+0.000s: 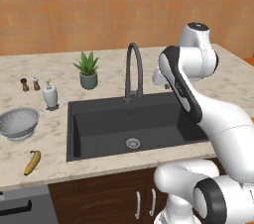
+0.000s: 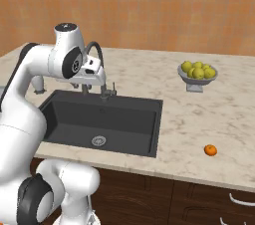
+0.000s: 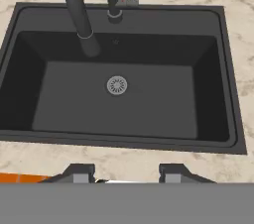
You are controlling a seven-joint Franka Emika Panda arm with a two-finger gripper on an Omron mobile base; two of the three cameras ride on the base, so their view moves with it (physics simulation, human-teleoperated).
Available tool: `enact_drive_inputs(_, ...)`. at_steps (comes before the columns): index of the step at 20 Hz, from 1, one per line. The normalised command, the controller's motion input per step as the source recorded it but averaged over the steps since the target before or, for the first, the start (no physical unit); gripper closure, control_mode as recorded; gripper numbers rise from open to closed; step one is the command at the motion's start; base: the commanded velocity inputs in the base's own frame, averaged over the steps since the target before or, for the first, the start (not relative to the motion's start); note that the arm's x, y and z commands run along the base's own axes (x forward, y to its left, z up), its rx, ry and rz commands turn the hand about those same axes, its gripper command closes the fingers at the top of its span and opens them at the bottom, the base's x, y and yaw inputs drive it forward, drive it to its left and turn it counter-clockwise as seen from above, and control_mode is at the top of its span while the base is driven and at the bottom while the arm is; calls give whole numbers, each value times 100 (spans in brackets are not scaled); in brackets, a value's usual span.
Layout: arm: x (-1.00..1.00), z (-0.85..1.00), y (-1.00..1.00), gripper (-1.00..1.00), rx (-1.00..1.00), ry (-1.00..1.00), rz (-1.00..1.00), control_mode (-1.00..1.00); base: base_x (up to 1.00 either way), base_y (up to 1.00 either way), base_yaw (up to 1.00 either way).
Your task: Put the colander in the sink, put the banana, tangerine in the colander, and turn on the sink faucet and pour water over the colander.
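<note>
Even, soft rendered light is filling every view, with nothing blurring.

The marble counter (image 1: 59, 134) is showing bright and flat without glare, while the sink (image 3: 119, 94) is reading dark, its inner walls shading darker than its floor. The colander (image 1: 19, 123) is carrying a soft sheen, and edges are staying straight, slightly pixelated.

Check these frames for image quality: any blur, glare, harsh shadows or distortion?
Left base view: flat, even light, no glare; the colander and banana throw only faint shadows. Right base view: equally soft; the tangerine is small but crisp. Hand view: sharp, the sink walls shaded darker than its floor, the sink faucet foreshortened.
</note>
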Motion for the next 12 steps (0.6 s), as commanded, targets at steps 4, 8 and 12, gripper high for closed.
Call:
enact_drive_inputs(4, -23, 0, 1, -100, 0, -2, 0, -100, 0, 0, 0)
enact_drive_inputs(8, -61, 0, 29, -100, 0, -3, 2, -100, 0, 0, 0)
enact_drive_inputs(12, -58, 0, 61, -100, 0, -1, 1, -100, 0, 0, 0)
